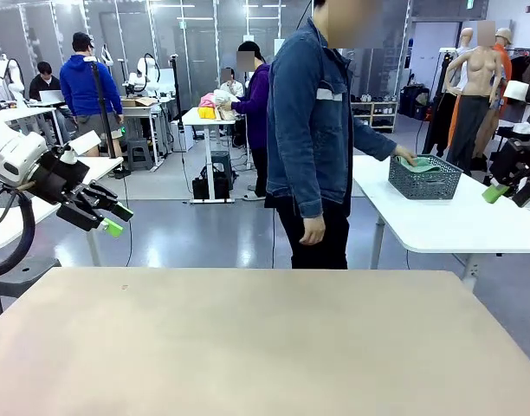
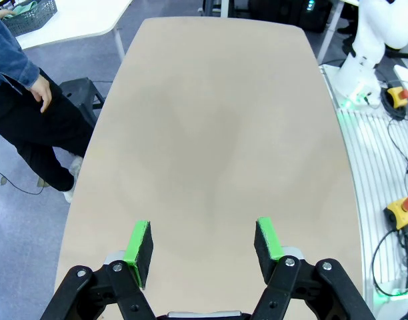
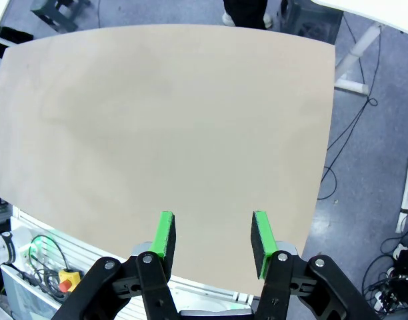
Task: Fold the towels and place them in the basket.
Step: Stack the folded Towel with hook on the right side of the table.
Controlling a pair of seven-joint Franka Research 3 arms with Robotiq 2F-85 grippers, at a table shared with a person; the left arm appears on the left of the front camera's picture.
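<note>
Basket (image 1: pixel 424 178) on far white worktop (image 1: pixel 447 224), well apart from both pincers; person's hand (image 1: pixel 406 157) on what looks like a green towel (image 1: pixel 423 165) inside. Left pincer (image 2: pixel 203 248) wide, empty; right pincer (image 3: pixel 212 237) partly open, empty.

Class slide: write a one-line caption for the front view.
Person's hand reaches into the basket on a white side table; both arms wait beside the beige table, left claw open.

In front of me lies a wide beige table (image 1: pixel 265 342) on a glossy grey floor (image 1: pixel 204 234), and to the far right I see a white table (image 1: pixel 438 212). Farther off, I make out more white desks (image 1: pixel 215 121) with people working at them, and glass partitions (image 1: pixel 196 43) along the far wall under bright ceiling strip lights (image 1: pixel 174 7).
</note>
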